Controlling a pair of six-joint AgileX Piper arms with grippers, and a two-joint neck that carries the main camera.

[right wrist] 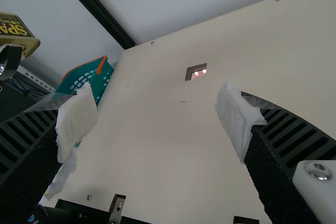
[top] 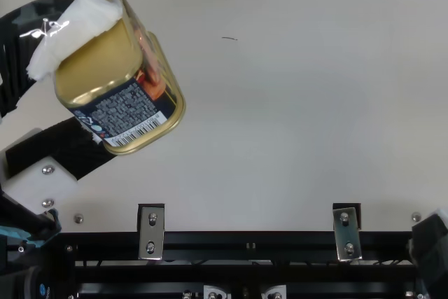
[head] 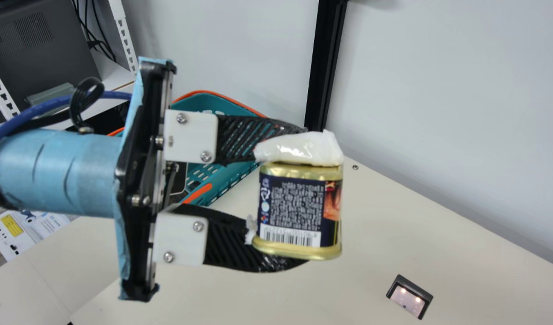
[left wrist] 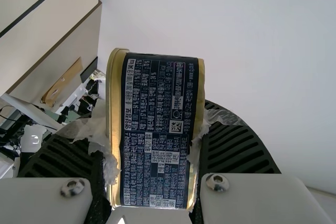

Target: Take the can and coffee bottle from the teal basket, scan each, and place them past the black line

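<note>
Left end effector (head: 299, 198) clamped on a squarish gold-and-navy metal can (head: 292, 207), held up off the cream tabletop (head: 371, 234), between the teal perforated plastic basket (head: 233, 178) and the small black scanner with a lit window (head: 409, 298). Ribbed fingers press the two gold ends, soft white padding (head: 303, 149) between upper finger and metal. Sensible hold, I judge: the printed wall and its barcode (head: 290, 235) stay uncovered, ready for reading. The padding probably adds grip on slick metal. Right end effector (right wrist: 157, 124) has its fingers apart, nothing between them; likely left free so as not to crowd the scan. Step in hand, by my reading: carrying the can to the scanner, early in the task. Next move wants the barcode turned to the lit window, close by. Watch for: the can pivoting between its ends, or a finger shading the code.
</note>
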